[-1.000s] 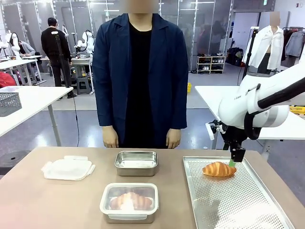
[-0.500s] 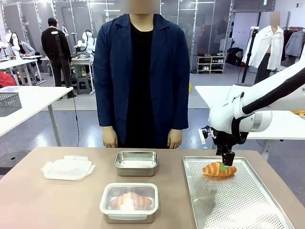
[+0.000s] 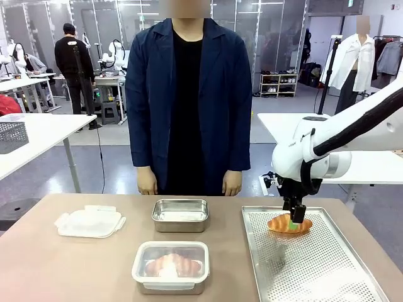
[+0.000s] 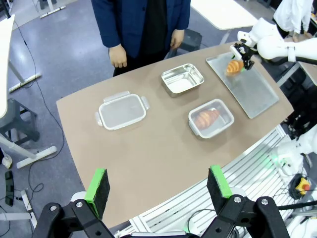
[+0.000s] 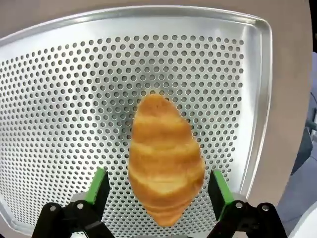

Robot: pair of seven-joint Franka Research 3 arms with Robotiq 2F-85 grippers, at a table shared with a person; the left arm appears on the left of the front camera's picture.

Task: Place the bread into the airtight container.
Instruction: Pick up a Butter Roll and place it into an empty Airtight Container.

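- Right gripper [image 3: 296, 217] hangs low over the far end of the perforated metal tray [image 3: 315, 270], jaws spread wide and nothing gripped
- Under it lies a glossy golden croissant [image 3: 289, 224], flat on the tray near the far rim
- From the front, its long axis runs left to right across the tray, tips curling slightly upward
- In the wrist view the croissant [image 5: 165, 161] runs lengthwise up the picture, a narrow tip towards the bottom edge; the right gripper [image 5: 158, 172] straddles its width, a green pad [image 5: 100, 184] on each long side, with a small gap on both
- Small dark lettering on the right arm's white shell is too tiny to read
- Left gripper [image 4: 157, 172] is high above the near table edge, fingers far apart and empty
- A second croissant [image 3: 171, 264] sits in the clear-topped container [image 3: 141, 272] nearest the robot, long axis left to right
- Beyond it an open steel container [image 3: 180, 214] stands by the far edge, with a loose lid [image 3: 90, 221] to its left
- A person in a navy jacket stands at the far side, arms hanging down
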